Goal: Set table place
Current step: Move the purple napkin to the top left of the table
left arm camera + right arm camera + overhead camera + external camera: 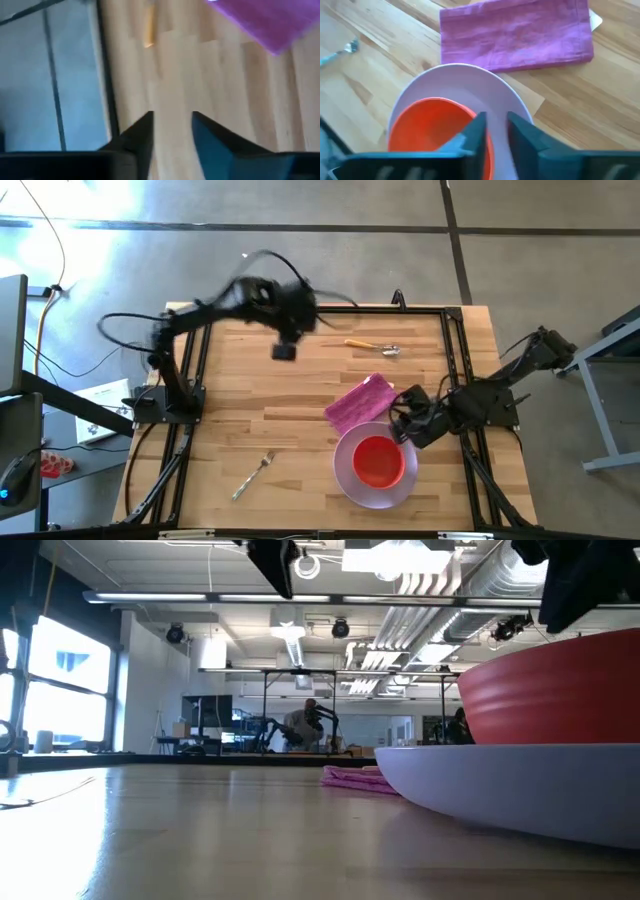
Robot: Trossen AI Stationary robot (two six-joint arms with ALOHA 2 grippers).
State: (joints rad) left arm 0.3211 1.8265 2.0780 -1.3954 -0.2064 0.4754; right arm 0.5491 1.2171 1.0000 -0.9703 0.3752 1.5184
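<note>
Red bowl (378, 460) sits on the lavender plate (352, 480); magenta napkin (360, 402) touches the plate's far rim. Right tool (402, 423) hovers beside the plate, fingers narrowly apart, empty. Left tool (285, 350) is raised well beyond the napkin, fingers apart.

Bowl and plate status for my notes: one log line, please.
bowl on plate | right gripper at plate rim | left gripper raised | fork untouched

Beyond the table's left edge a grey monitor (12, 330) stands on a dark desk, with a computer mouse (12, 480) and a small red object (55, 465) nearby — white papers (100, 395) lie close by. Cables (45, 310) trail over the grey floor (560, 240). In the low view a person (300, 725) (too far off for detail) sits at distant desks under ceiling lights (290, 635).
</note>
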